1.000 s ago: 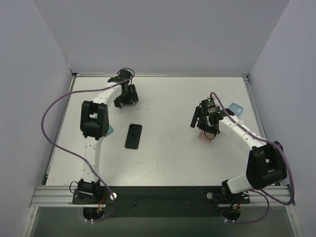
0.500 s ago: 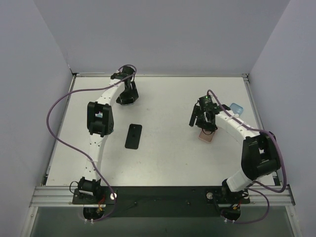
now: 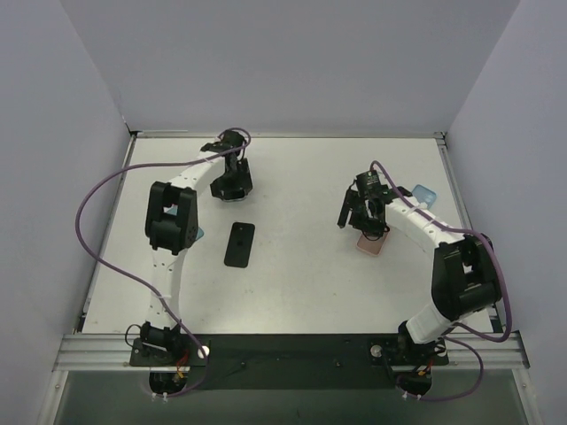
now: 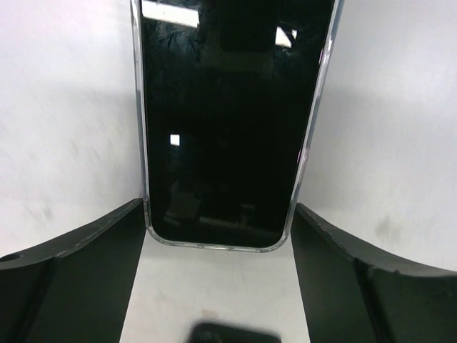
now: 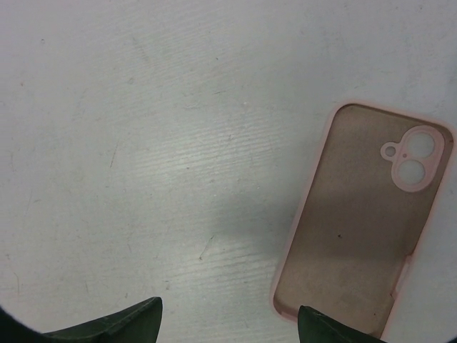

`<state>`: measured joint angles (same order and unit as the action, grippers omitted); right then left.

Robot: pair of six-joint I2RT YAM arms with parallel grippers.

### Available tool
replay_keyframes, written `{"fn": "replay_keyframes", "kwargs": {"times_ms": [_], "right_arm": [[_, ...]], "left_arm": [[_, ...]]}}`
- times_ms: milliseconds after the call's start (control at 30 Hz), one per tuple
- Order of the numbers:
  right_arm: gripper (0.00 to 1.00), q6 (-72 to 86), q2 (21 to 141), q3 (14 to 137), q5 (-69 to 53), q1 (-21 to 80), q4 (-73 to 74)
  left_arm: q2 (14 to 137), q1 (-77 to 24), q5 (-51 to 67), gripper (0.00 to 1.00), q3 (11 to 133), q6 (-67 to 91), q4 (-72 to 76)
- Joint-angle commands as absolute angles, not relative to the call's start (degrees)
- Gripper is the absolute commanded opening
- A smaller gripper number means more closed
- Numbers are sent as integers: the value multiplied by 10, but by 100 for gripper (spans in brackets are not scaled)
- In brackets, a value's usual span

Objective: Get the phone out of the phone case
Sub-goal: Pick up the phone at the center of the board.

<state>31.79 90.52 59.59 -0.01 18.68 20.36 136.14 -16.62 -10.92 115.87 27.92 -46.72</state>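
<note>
I see the cased phone (image 3: 239, 243) over the white surface (image 3: 301, 283), held by its edges in my spread left gripper (image 3: 228, 188). My right gripper (image 3: 361, 217), spread too, hangs by a pink case (image 3: 370, 246). Lilac-grey walls (image 3: 283, 62) enclose it.

Readable text overall: none in any of the three views.
Phone (image 4: 228, 121): the screen is dark and blank, showing only small spots of glare. No words, logo or numbers.
Pink case (image 5: 357, 221): plain inner face with a camera cut-out. No brand or lettering can be seen.
Robot arms (image 3: 416, 232): any labels are too small to read from the top view.
Table (image 3: 301, 283): pale surface with faint scuffs that form no letters or signs.
</note>
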Motion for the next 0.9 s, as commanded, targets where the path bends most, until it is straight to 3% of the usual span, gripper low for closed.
{"fn": "replay_keyframes", "kwargs": {"times_ms": [0, 267, 867], "right_arm": [[70, 335, 874, 591, -23, 185, 211], [70, 402, 849, 546, -124, 178, 157], [68, 604, 903, 473, -323, 228, -85]], "left_arm": [[1257, -223, -25, 47, 1046, 299, -442], [1116, -297, 103, 43, 849, 375, -348], [976, -381, 196, 43, 690, 432, -246]]}}
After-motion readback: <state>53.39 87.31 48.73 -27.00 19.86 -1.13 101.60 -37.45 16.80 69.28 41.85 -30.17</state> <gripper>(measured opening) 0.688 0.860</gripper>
